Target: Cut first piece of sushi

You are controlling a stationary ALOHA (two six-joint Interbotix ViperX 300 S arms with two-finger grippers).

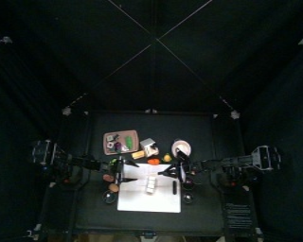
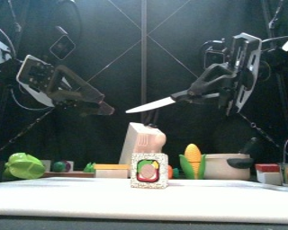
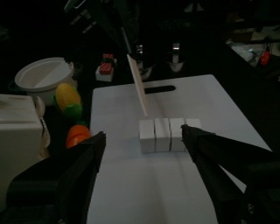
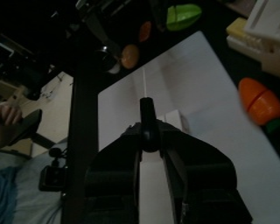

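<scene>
Four-lump sushi (image 3: 170,135) on white board (image 3: 213,105) — beneath knife (image 2: 158,103) clamped in right tool (image 2: 216,83); left tool (image 3: 143,153) wide.

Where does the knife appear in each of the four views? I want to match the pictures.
Top view: knife barely visible, over the white board.
Front view: in mid-air, blade pointing left, above the sushi.
Left wrist view: blade above the sushi.
Right wrist view: held in the right gripper.
Shared landmark: the white board.
</scene>
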